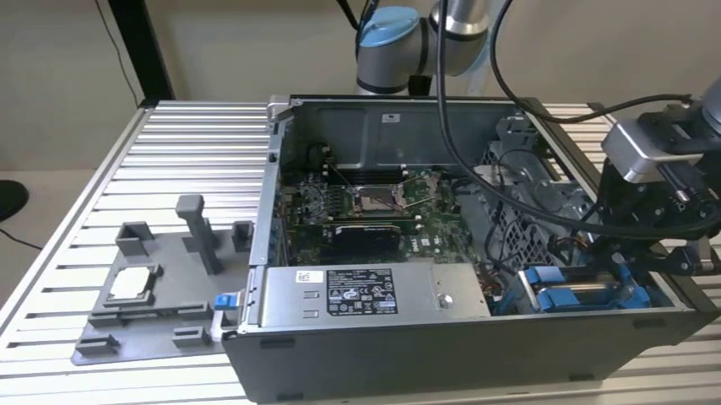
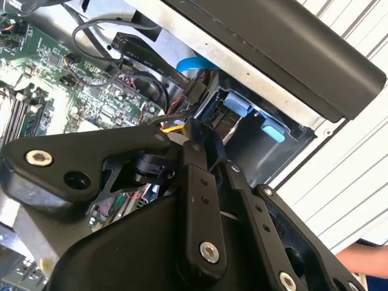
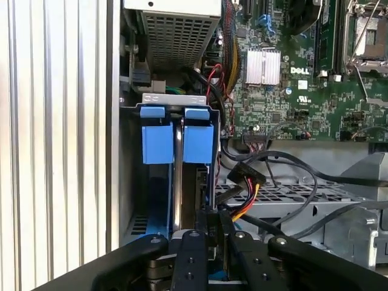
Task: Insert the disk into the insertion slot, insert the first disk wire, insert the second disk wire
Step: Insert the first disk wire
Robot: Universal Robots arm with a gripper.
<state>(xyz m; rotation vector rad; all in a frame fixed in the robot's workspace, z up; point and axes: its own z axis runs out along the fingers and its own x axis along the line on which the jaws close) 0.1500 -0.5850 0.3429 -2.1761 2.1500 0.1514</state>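
Over at the exterior view's right, inside the open computer case (image 1: 451, 363) on the table (image 1: 169, 143), the gripper (image 3: 216, 218) hung right above the insertion slot (image 3: 130, 176). Its fingers (image 3: 210, 230) looked pressed together, and I couldn't tell if they pinched anything. The disk (image 3: 177, 176) sat edge-on inside that slot, its blue carrier tabs showing in the first wrist view. A black connector (image 3: 245, 176) with yellow, red and black wires lay just beside the fingertips; touching or not, couldn't say. The green motherboard (image 3: 303, 91) sat further in. The grey labelled power-supply box (image 1: 360, 291) was next to the bay in the exterior view.
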